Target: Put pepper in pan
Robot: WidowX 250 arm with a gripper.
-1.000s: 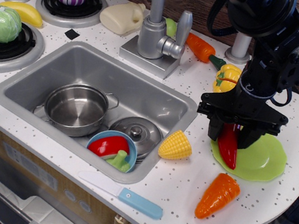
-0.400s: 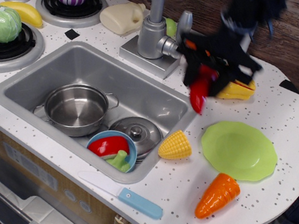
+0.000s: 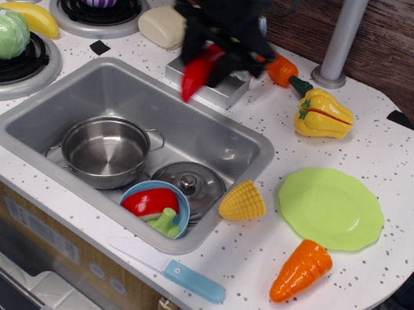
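Observation:
My gripper [image 3: 209, 48] is shut on the red chili pepper [image 3: 198, 72] and holds it in the air over the back edge of the sink, in front of the faucet. The pepper hangs tip down and to the left. The gripper is motion-blurred. The steel pan [image 3: 104, 150] stands empty in the sink's front left part, below and to the left of the pepper.
Steel lid [image 3: 189, 181] and blue bowl [image 3: 155, 205] with red and green pieces sit beside the pan. Corn [image 3: 244, 202], green plate [image 3: 331, 208], orange carrot [image 3: 300, 270], yellow bell pepper [image 3: 323, 115], knife [image 3: 169, 269] lie on the counter. The stove is at left.
The gripper lifted the pepper off the green plate and carried it left, past the yellow bell pepper, to above the sink's back edge.

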